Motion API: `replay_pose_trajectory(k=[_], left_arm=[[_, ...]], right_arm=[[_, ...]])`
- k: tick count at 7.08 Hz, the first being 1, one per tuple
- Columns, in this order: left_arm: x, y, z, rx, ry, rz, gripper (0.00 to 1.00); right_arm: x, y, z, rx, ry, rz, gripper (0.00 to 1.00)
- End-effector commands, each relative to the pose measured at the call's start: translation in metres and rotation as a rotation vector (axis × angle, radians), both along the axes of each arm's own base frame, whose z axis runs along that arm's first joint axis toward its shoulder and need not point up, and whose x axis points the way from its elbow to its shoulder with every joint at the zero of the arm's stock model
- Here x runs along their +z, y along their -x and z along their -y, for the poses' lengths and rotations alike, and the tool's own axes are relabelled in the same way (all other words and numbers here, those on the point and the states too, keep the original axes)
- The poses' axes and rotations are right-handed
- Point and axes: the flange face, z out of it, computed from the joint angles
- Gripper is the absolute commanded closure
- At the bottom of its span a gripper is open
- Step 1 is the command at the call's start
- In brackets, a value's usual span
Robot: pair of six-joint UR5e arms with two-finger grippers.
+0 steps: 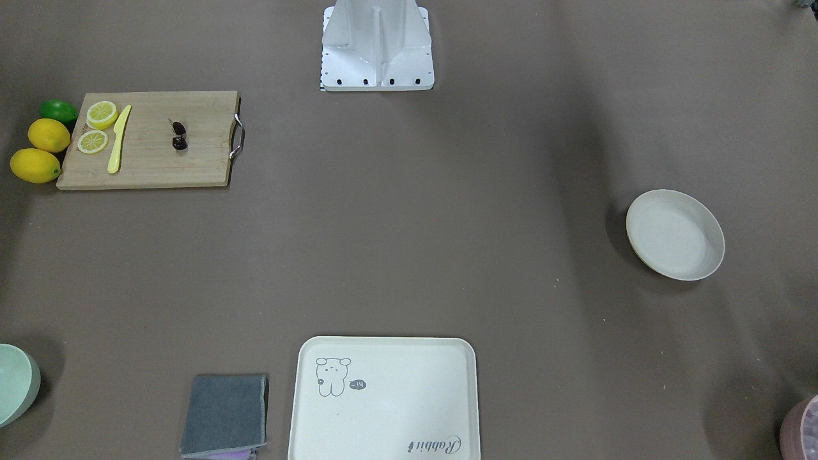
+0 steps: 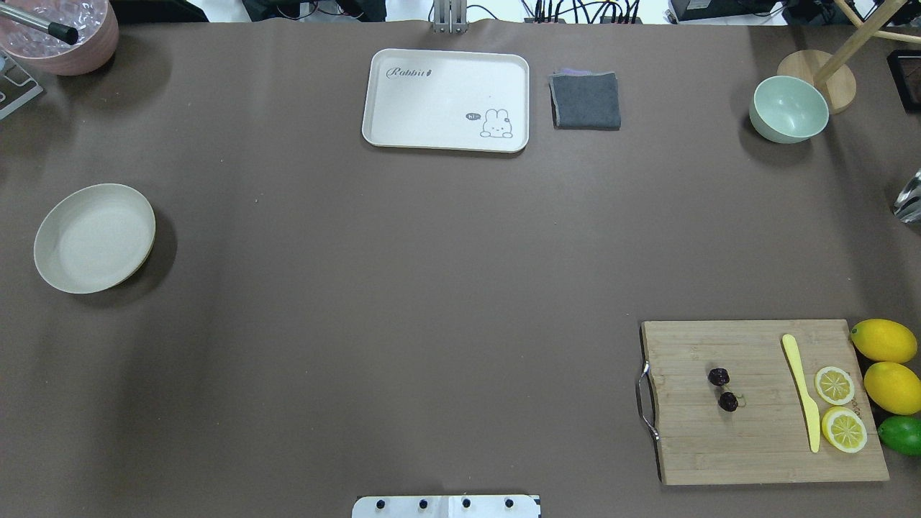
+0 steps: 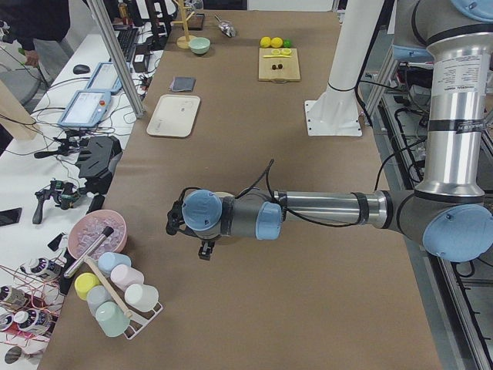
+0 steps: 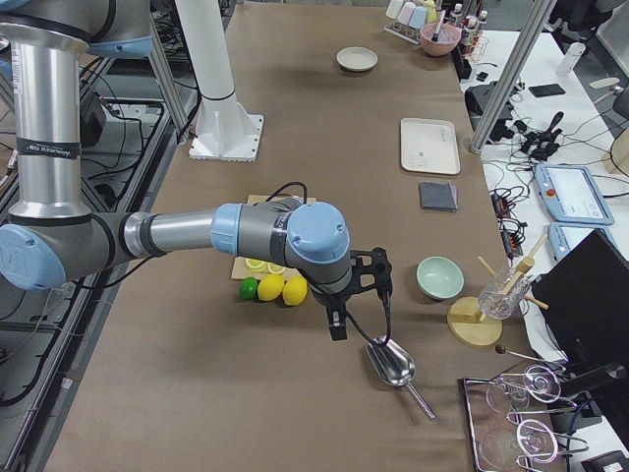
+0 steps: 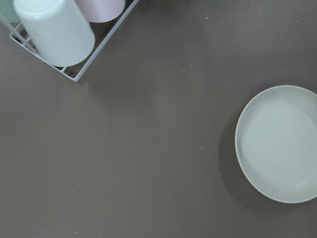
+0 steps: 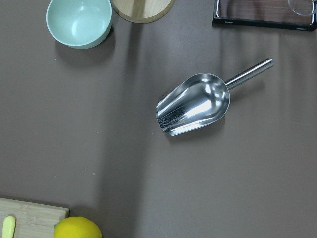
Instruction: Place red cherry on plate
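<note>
surface (image 2: 432, 288): brown; red cherry (image 2: 728, 401) on cutting board (image 2: 719, 446), plate (image 2: 93, 237) well apart at opposite end | room: cluttered desk (image 3: 23, 162) alongside | left gripper (image 3: 172, 222), right gripper (image 4: 381, 280): aloft, both open

Left gripper (image 3: 172, 222) and right gripper (image 4: 378, 275) show only in side views; both are open. Right arm hides most of the board (image 4: 257, 201) and the cherry (image 2: 728, 401) on it. Lime (image 2: 903, 435) beside the board is edge-cropped overhead.
</note>
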Motion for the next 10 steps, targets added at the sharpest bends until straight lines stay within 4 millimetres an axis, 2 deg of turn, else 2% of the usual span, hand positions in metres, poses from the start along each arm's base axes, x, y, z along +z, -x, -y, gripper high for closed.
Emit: replay_pose_trajectory(k=[1,3,4,5,6,8,10], left_arm=[[-0.007,-0.039,0.019,0.065,-0.027,-0.024,0.02],[0.029,-0.070,0.042,0.077,-0.048,-0.032,0.02],[0.047,-0.088,0.042,0.083,-0.066,-0.036,0.02],[0.050,-0.102,0.040,0.083,-0.066,-0.046,0.02],[0.043,-0.129,0.043,0.107,-0.055,-0.054,0.02],[0.052,-0.148,0.048,0.123,-0.075,-0.024,0.02],[0.054,-0.175,0.044,0.105,-0.088,0.003,0.03]], right_arm=[[-0.001,0.005,0.003,-0.001,0.029,0.006,0.00],[-0.005,0.006,-0.001,0.002,0.027,0.006,0.00],[-0.014,0.005,-0.002,0.005,0.016,-0.007,0.00],[-0.018,0.005,0.000,0.004,0.022,-0.005,0.00],[-0.019,0.005,0.000,0.004,0.019,-0.006,0.00],[-0.023,0.004,-0.001,0.007,0.012,-0.009,0.00],[-0.025,0.001,-0.004,0.016,0.009,-0.010,0.00]])
